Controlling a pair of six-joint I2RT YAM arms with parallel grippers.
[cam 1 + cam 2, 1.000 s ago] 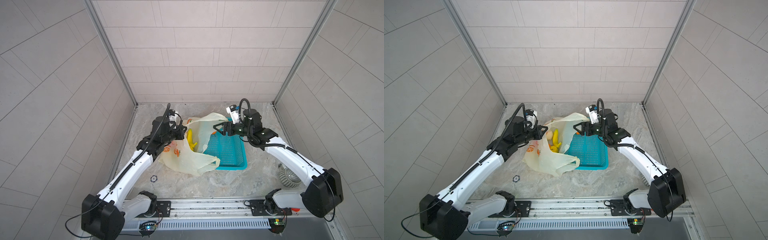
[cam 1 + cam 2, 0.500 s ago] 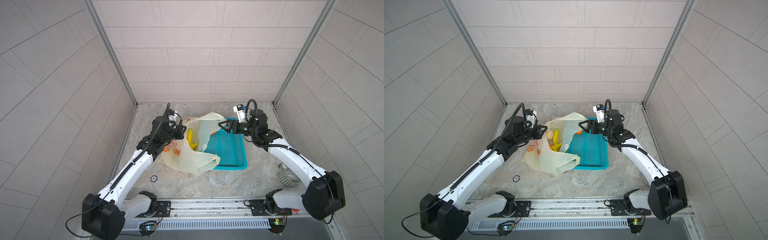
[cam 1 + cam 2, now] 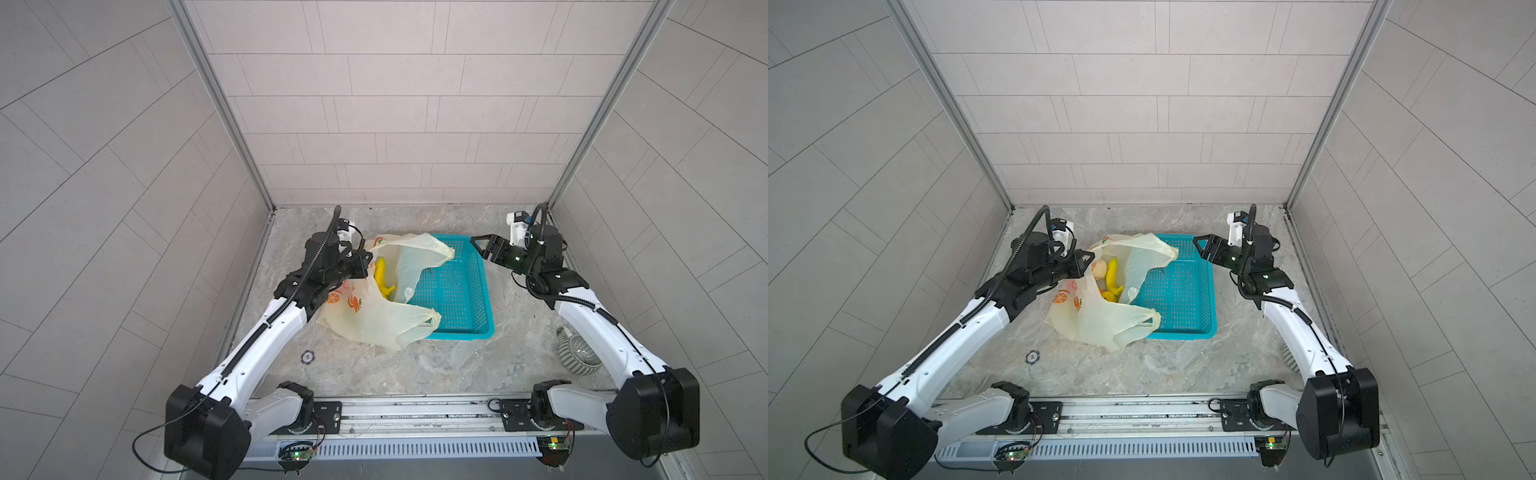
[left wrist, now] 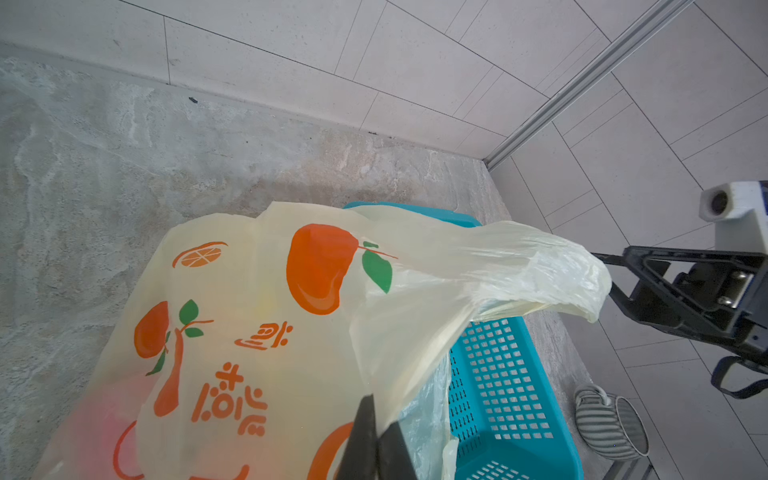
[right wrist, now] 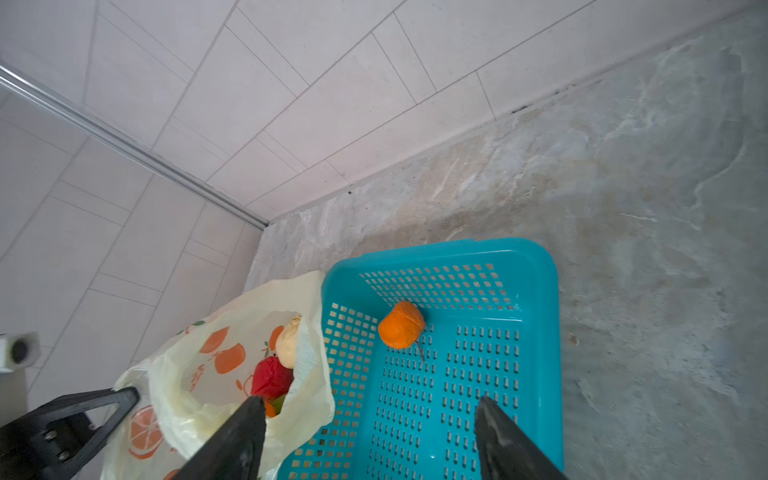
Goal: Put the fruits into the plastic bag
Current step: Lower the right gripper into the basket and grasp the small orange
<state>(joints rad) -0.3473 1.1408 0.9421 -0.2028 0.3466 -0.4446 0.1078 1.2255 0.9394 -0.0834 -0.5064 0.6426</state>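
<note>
The pale-yellow plastic bag [image 3: 382,316] [image 3: 1100,320] lies open against the teal basket's left side. My left gripper [image 3: 365,261] [image 4: 376,415] is shut on the bag's rim and holds the mouth up. Inside the bag lie a yellow curved fruit [image 3: 380,274] [image 3: 1112,272] and a pale beige one [image 3: 1099,269] [image 5: 288,345]. An orange round fruit [image 5: 401,330] sits in the basket [image 5: 540,266] by its far wall; the bag's flap hides it in both top views. My right gripper [image 3: 478,248] [image 3: 1201,248] [image 5: 369,401] hangs open and empty over the basket's far right corner.
A glossy red thing [image 5: 270,376] is also in the bag. The teal mesh basket [image 3: 488,307] [image 3: 1212,307] stands mid-floor. A striped grey cup [image 3: 577,355] [image 4: 611,424] lies near the right arm. A small round disc [image 3: 307,356] sits front left. Tiled walls close in on three sides.
My right gripper has drawn back to the right, from the bag's mouth to the basket's far right corner, staying open. The left gripper has kept its hold on the bag.
</note>
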